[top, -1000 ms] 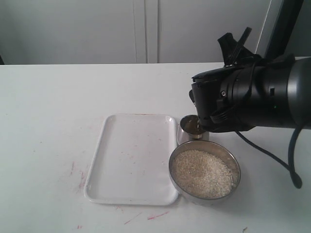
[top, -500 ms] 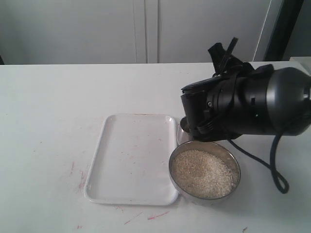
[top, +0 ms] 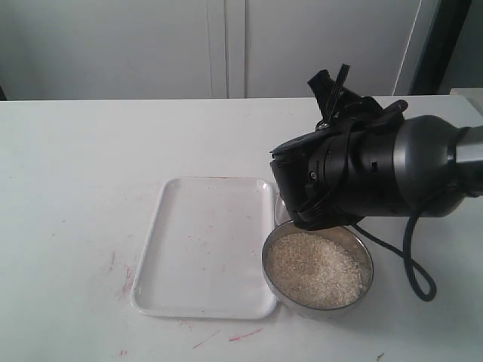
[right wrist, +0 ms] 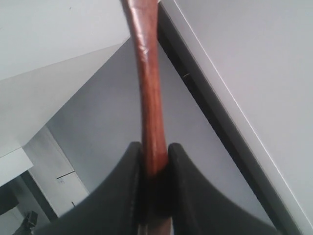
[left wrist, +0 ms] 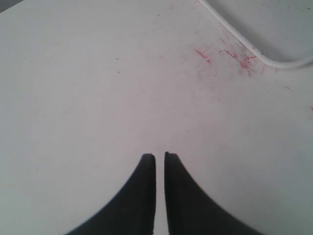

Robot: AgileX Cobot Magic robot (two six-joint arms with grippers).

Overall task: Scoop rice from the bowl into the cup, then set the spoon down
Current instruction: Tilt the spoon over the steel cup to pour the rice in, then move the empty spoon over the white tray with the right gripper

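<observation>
White tabletop: the bowl of rice sits beside a tray, the cup probably hidden behind the arm. The right gripper clamps the spoon by its handle. The left gripper is slightly open and empty.

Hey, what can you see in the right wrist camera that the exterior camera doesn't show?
Only the right wrist view: the handle of the spoon, clamped by the right gripper. Only the exterior view: the bowl of rice beside the white tray on the table. Shared: just the right arm, seen from outside as a dark bulk by the bowl; the spoon is hidden there.
</observation>
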